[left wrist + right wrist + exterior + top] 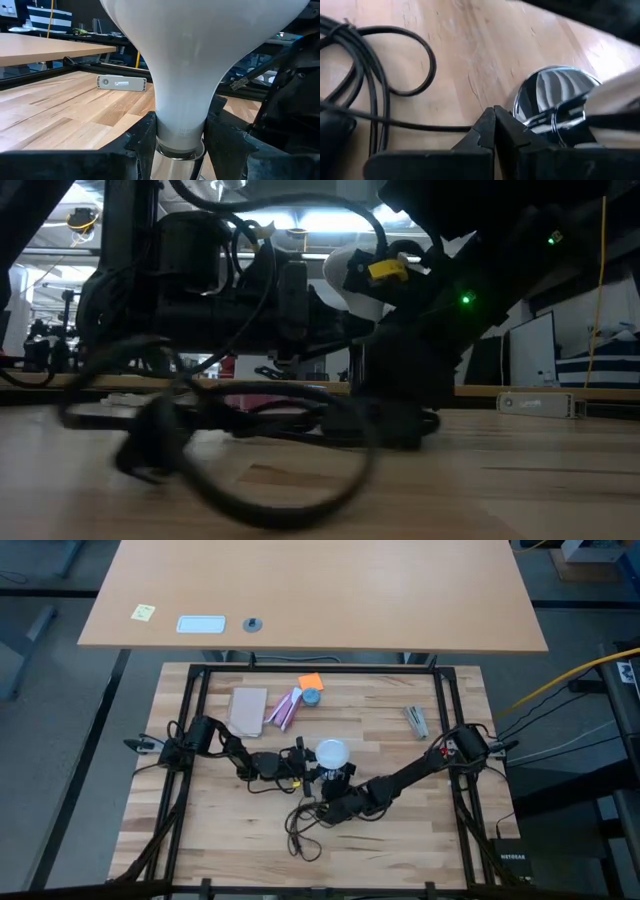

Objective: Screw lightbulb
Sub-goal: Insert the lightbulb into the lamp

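Mid-bench, both arms converge on one spot. Left tool grips the lightbulb by its narrow neck, a finger on either side, globe upward. Holding low on the neck leaves the globe free and keeps the threaded end lined up with the metal below it.

From above, the lightbulb sits between the two arms, just beside the left arm's wrist.

Right tool is fully closed, empty, tips down against the bench just beside the silvery socket. Likely there to brace the socket so it does not spin with the bulb, though actual contact is not clear.

The socket's dark cord lies looped loosely on the bench, slack enough not to tug.

Judgement: bulb seated at the socket mouth; twisting stage, depth of thread not visible.
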### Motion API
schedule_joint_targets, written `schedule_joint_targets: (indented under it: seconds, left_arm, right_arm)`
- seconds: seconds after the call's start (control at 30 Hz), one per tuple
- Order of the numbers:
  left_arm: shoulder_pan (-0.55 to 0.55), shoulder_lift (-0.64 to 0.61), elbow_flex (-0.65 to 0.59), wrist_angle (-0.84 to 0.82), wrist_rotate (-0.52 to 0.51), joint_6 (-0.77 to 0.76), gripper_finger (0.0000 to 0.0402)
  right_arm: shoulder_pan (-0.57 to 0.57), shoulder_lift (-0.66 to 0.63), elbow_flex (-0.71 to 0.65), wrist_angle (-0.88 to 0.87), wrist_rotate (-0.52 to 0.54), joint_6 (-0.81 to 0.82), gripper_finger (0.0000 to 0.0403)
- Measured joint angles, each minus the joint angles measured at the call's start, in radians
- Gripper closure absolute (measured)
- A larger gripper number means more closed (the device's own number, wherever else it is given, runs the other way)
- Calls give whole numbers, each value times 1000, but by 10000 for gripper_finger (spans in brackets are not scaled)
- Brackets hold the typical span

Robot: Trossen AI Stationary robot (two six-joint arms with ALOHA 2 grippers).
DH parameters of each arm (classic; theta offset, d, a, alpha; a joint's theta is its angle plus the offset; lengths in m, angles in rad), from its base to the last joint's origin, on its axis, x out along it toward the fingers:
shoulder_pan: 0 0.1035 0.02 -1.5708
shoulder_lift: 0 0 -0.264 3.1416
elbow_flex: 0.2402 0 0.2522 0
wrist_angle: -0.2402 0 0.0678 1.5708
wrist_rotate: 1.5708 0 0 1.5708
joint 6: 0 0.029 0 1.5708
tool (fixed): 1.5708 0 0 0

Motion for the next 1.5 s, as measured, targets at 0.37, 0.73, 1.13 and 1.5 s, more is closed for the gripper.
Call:
schedule_joint_targets:
  seconds: [0.37,0.73,1.13,1.5]
  left_arm:
    - [1,0,0,-1,-7,0,259]
    - [1,0,0,-4,-7,4,259]
    - [0,0,-1,-6,-3,1,259]
    - [-1,0,0,-7,2,-3,259]
  right_arm:
    - [3,-15,0,-175,4,144,398]
    - [7,-55,-9,-395,132,206,398]
    - [-91,-54,-11,-432,291,127,398]
    - [-44,-84,-11,-438,309,97,398]
